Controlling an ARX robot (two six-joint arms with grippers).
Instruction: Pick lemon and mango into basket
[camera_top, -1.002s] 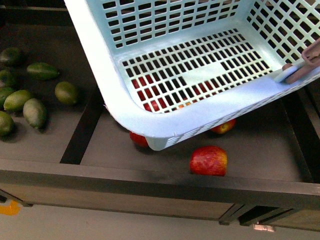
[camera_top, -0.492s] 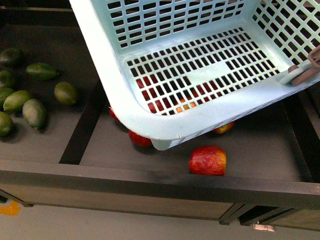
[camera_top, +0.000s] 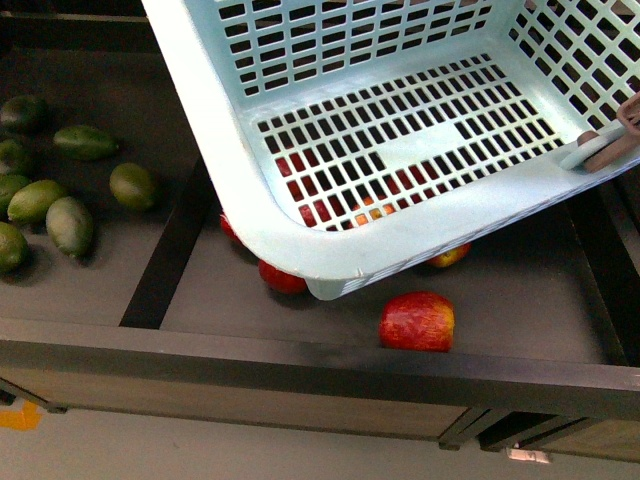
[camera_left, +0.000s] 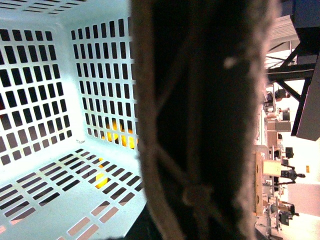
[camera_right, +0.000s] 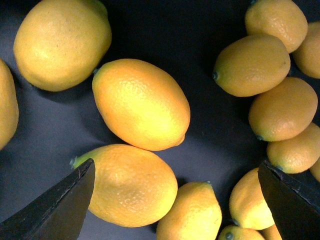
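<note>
- Since a second ago the basket (camera_top: 215, 150) has drifted a little to the right in the front view. That has uncovered a red fruit at its left edge.
- Far left, green fruits (camera_top: 70, 225) lie loose in the left compartment (camera_top: 100, 285).
- A dark divider (camera_top: 165, 255) parts them from the next compartment.
- There one apple (camera_top: 417, 321) lies in the open. Three more red ones show partly from under the basket.
- The basket hangs tilted above these apples, its near corner lowest. Red fruit and one spot of orange (camera_top: 370, 212) show through its floor slots.
- At the right edge my mauve left pincer grips the rim.
- Left wrist view: this looks into the basket (camera_left: 45, 220), and yellow shows through the slots in its far corner.
- A dark, blurred bar (camera_left: 200, 120) with mauve edges fills the middle. I cannot tell whether it is the handle or the left pincer, but that pincer is clenched on the rim.
- Right wrist view: the right pincer (camera_right: 176, 162) is released, its dark fingers (camera_right: 60, 205) spread wide over fruit on a dark surface.
- A big orange-to-yellow lemon (camera_right: 140, 105) lies at the centre with a like one just below it, between the fingers.
- A smaller lemon (camera_right: 252, 65) sits among a cluster on the other side.
</note>
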